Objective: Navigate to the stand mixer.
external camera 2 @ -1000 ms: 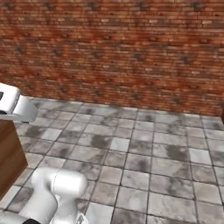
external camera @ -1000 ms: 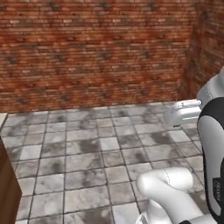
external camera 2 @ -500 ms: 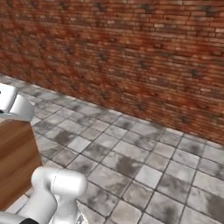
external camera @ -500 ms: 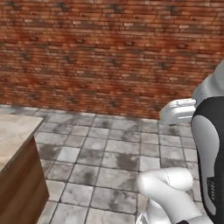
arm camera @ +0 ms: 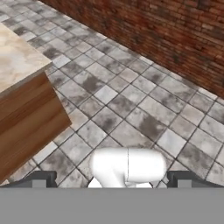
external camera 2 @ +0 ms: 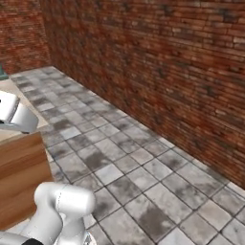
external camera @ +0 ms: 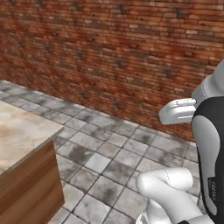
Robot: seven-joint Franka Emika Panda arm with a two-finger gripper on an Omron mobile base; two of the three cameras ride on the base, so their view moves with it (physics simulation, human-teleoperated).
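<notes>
The stand mixer is out of view. A thin teal-green sliver (external camera 2: 2,72) touches the left edge of the right base view, above the counter; I cannot tell what it is. My gripper (arm camera: 111,179) hangs over the tiled floor beside the counter corner. Its two dark fingertips (arm camera: 40,179) stand far apart at the bottom of the hand view, open, with nothing between them.
A counter with a beige marble top (external camera: 19,131) and wooden sides (external camera 2: 21,167) stands at the left, its corner (arm camera: 46,65) close to the arm. Grey stone floor tiles (external camera: 109,153) run up to a red brick wall (external camera: 113,52) ahead.
The whole picture has shifted, so the base has turned. The counter corner has come much further into view from the left, and the brick wall now runs at a slant.
</notes>
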